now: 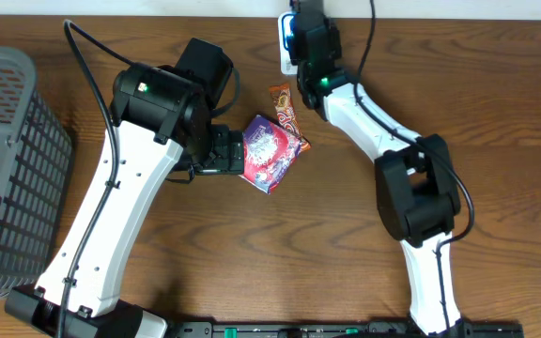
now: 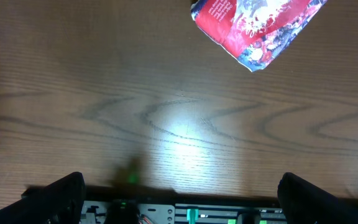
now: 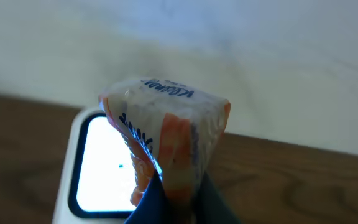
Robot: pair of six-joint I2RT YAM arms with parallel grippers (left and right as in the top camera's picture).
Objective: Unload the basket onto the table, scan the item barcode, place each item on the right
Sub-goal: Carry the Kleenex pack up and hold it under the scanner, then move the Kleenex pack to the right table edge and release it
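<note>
right pincer point(image 3: 178, 198) is pinching the packet point(image 3: 166, 124) by its lower end | packet is standing up from the fingertips, in front of the glowing scanner point(image 3: 101, 168) | left pincer point(image 2: 185, 193) is hanging spread above the table point(image 2: 166, 112), red bag point(image 2: 253, 28) lying ahead, apart

Text check: nothing cleanly readable.
White-and-orange packet point(image 3: 166, 130), centre of the right wrist view: one line of dark blue lettering along its top edge and a second down its left side. It's tilted and blurred, so I can't make out the word. Red pouch point(image 2: 257, 28), top right of the left wrist view: blocks of small white print on the red panel, too small to read. Orange wrapper point(image 1: 285, 105), upper centre of the overhead view: light lettering on it, not legible at this size.
</note>
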